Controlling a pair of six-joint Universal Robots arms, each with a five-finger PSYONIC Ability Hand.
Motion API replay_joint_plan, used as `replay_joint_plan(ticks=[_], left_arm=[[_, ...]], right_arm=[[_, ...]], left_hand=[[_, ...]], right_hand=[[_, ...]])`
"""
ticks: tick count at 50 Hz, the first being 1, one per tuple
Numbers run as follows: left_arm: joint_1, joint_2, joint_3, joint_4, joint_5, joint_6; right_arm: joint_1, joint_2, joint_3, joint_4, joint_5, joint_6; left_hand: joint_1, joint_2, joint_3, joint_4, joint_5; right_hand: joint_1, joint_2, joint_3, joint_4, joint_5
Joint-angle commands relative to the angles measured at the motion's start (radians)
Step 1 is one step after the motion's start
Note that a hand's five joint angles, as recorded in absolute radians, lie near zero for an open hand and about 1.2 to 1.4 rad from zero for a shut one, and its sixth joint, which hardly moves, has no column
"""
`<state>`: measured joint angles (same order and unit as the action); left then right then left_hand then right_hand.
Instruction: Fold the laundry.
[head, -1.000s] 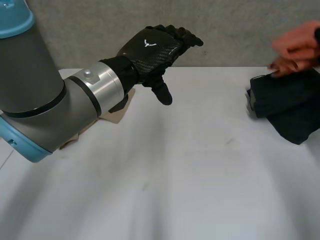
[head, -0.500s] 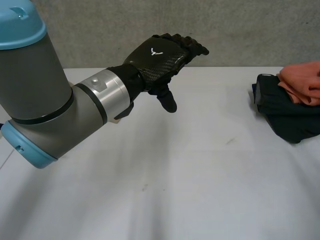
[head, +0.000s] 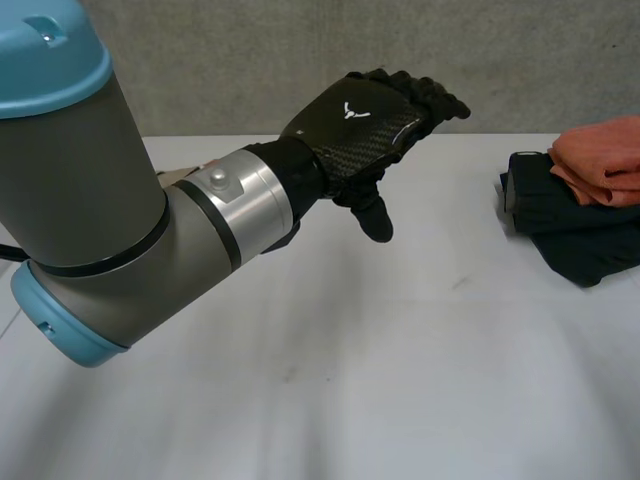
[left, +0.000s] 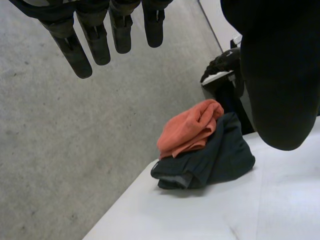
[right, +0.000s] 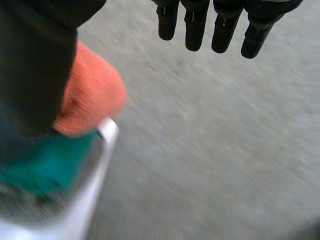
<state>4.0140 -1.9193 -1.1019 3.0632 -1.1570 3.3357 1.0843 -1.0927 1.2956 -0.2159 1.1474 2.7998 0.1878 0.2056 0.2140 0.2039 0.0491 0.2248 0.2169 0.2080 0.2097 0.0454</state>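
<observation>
White table (head: 400, 350), grey wall (head: 250, 70) behind; at three o'clock, orange cloth (head: 600, 160) atop dark garment (head: 575, 235). Left hand (head: 360, 120) and right hand (right: 195, 25): fingers straight and wide, holding nothing.

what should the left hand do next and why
Probably carry the left hand across toward the orange cloth that lies on the dark garment at the right side of the table. The hand is open, holds nothing and hangs over the table well apart from that pile, so no folding can start until it reaches the clothes.
</observation>
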Motion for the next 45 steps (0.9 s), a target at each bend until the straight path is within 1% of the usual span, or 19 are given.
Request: replay_joint_plan(ticks=[1, 5, 9, 10, 12, 13, 16, 17, 20, 21, 24, 26, 28, 32, 33, 37, 42, 43, 45], left_arm=[[-0.001, 0.046, 0.031, 0.058, -0.001, -0.031], [0.025, 0.088, 0.074, 0.092, -0.064, -0.1], [0.105, 0.125, 0.096, 0.091, -0.193, -0.105], [0.165, 0.134, 0.094, 0.085, -0.235, -0.099], [0.23, 0.137, 0.085, 0.069, -0.269, -0.087], [0.3, 0.135, 0.076, 0.037, -0.303, -0.061], [0.385, 0.128, 0.05, -0.026, -0.343, 0.026], [0.431, 0.111, 0.028, -0.061, -0.36, 0.107], [0.48, 0.045, -0.009, -0.086, -0.374, 0.241], [0.508, -0.011, -0.033, -0.083, -0.372, 0.327], [0.539, -0.088, -0.047, -0.061, -0.372, 0.419], [0.591, -0.183, -0.041, -0.011, -0.363, 0.47], [0.62, -0.252, -0.029, 0.04, -0.353, 0.478], [0.657, -0.398, 0.023, 0.156, -0.258, 0.478], [0.663, -0.444, 0.048, 0.19, -0.204, 0.481], [0.695, -0.553, 0.12, 0.218, -0.132, 0.479], [0.706, -0.636, 0.175, 0.219, -0.127, 0.482], [0.706, -0.642, 0.18, 0.224, -0.124, 0.482], [0.705, -0.652, 0.192, 0.235, -0.124, 0.473]], right_arm=[[0.021, -0.053, -0.079, -0.023, 0.201, -0.229], [0.187, -0.127, -0.059, -0.157, 0.183, -0.168], [0.342, -0.226, 0.049, -0.302, 0.089, -0.068], [0.357, -0.243, 0.074, -0.313, 0.068, -0.054], [0.402, -0.269, 0.12, -0.327, 0.017, -0.037], [0.452, -0.277, 0.164, -0.332, -0.021, -0.031], [0.537, -0.28, 0.231, -0.32, -0.067, -0.031], [0.59, -0.279, 0.269, -0.295, -0.072, -0.034], [0.667, -0.265, 0.329, -0.22, -0.061, -0.058], [0.681, -0.257, 0.341, -0.203, -0.06, -0.069], [0.712, -0.217, 0.381, -0.149, -0.055, -0.126], [0.718, -0.199, 0.401, -0.128, -0.054, -0.163], [0.723, -0.182, 0.428, -0.112, -0.045, -0.221], [0.718, -0.17, 0.462, -0.108, -0.034, -0.287], [0.717, -0.17, 0.468, -0.109, -0.032, -0.292], [0.709, -0.167, 0.498, -0.109, -0.034, -0.296], [0.707, -0.168, 0.522, -0.111, -0.038, -0.298], [0.707, -0.168, 0.524, -0.111, -0.038, -0.298], [0.707, -0.168, 0.525, -0.114, -0.038, -0.299]], left_hand=[[0.005, -0.013, -0.021, -0.011, -0.031], [0.005, -0.013, -0.021, -0.011, -0.031], [0.005, -0.013, -0.021, -0.011, -0.031], [0.008, -0.01, -0.018, -0.008, -0.028], [0.014, -0.004, -0.012, -0.002, -0.022], [0.014, -0.004, -0.012, -0.002, -0.022], [0.011, -0.007, -0.015, -0.005, -0.025], [0.008, -0.01, -0.018, -0.008, -0.028], [0.002, -0.016, -0.024, -0.014, -0.034], [0.002, -0.016, -0.024, -0.014, -0.034], [0.008, -0.01, -0.018, -0.008, -0.028], [-0.004, -0.021, -0.03, -0.02, -0.039], [-0.012, -0.03, -0.039, -0.029, -0.048], [-0.012, -0.03, -0.039, -0.029, -0.048], [-0.007, -0.024, -0.033, -0.023, -0.043], [0.008, -0.01, -0.018, -0.008, -0.028], [0.023, 0.005, -0.004, 0.007, -0.013], [0.058, 0.04, 0.031, 0.042, 0.022], [0.362, 0.344, 0.335, 0.345, 0.326]], right_hand=[[-0.05, -0.042, -0.033, -0.035, -0.045], [-0.05, -0.042, -0.033, -0.035, -0.045], [-0.05, -0.042, -0.033, -0.035, -0.045], [-0.05, -0.042, -0.033, -0.035, -0.045], [-0.05, -0.042, -0.033, -0.035, -0.045], [-0.05, -0.042, -0.033, -0.035, -0.045], [-0.05, -0.042, -0.033, -0.035, -0.045], [-0.05, -0.042, -0.033, -0.035, -0.045], [-0.05, -0.042, -0.033, -0.035, -0.045], [-0.05, -0.042, -0.033, -0.035, -0.045], [-0.05, -0.042, -0.033, -0.035, -0.045], [-0.05, -0.042, -0.033, -0.035, -0.045], [-0.05, -0.042, -0.033, -0.035, -0.045], [-0.05, -0.042, -0.033, -0.035, -0.045], [-0.05, -0.042, -0.033, -0.035, -0.045], [-0.05, -0.042, -0.033, -0.035, -0.045], [-0.05, -0.042, -0.033, -0.035, -0.045], [-0.05, -0.042, -0.033, -0.035, -0.045], [-0.05, -0.042, -0.033, -0.035, -0.045]])
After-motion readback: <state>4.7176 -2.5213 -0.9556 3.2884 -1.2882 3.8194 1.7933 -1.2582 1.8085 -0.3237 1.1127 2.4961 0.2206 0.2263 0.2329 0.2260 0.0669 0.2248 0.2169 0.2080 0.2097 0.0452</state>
